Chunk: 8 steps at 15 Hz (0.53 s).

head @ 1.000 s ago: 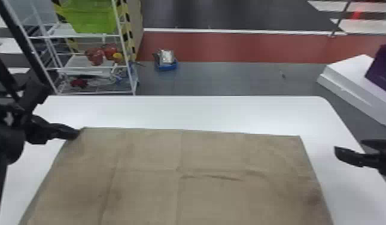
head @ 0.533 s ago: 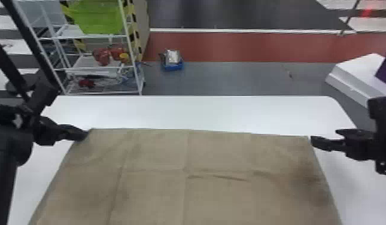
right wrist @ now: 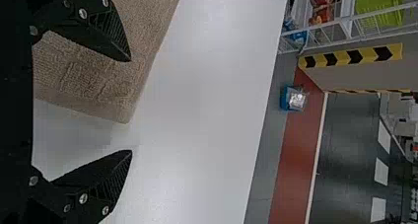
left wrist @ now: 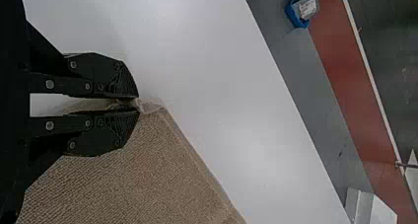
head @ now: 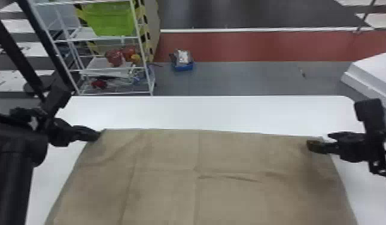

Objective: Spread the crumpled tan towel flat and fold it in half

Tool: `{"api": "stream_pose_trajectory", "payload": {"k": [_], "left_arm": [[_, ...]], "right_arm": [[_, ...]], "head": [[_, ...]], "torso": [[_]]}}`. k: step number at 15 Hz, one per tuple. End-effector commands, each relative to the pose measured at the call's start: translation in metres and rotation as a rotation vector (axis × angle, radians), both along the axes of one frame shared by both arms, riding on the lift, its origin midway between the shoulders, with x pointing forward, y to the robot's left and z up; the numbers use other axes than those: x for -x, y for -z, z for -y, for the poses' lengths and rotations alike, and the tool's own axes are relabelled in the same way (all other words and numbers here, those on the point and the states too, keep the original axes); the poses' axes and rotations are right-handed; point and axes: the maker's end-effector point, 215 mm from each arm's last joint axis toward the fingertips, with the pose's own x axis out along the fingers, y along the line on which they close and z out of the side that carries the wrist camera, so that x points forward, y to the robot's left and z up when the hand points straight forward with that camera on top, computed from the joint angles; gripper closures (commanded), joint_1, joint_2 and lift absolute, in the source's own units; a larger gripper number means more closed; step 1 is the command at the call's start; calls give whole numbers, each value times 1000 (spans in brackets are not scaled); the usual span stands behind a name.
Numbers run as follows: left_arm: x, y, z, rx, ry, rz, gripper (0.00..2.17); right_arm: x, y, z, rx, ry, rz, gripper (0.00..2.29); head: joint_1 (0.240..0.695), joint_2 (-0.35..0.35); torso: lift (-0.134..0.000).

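Along the far edge of the towel [head: 168, 194], the left gripper [left wrist: 138, 104] pinches one corner; the right gripper [right wrist: 131, 105] gapes by the other, and should clamp it for folding.

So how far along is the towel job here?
Spreading looks done: the towel lies nearly flat across the table. In hand: the left end effector pinches the far left corner, while the right end effector is open at the far right corner. Remaining: the fold, since nothing is doubled over, probably after gripping that corner.
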Motion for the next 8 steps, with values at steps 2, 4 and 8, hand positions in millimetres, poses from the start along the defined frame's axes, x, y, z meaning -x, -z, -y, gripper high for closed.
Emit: {"api": "stream_pose_trajectory", "payload": {"k": [2, 4, 8], "left_arm": [[3, 2, 1, 8, 2, -5, 1018], [6, 5, 0, 12, 3, -10, 1018], [6, -2, 3, 9, 29, 11, 1018]], "right_arm": [[1, 7, -6, 2, -8, -16, 437], [3, 10, -9, -2, -10, -20, 478], [2, 6, -8, 0, -10, -6, 937]], "head": [[695, 66], [695, 68], [695, 72]], "torso": [[-123], [-123], [-123]]}}
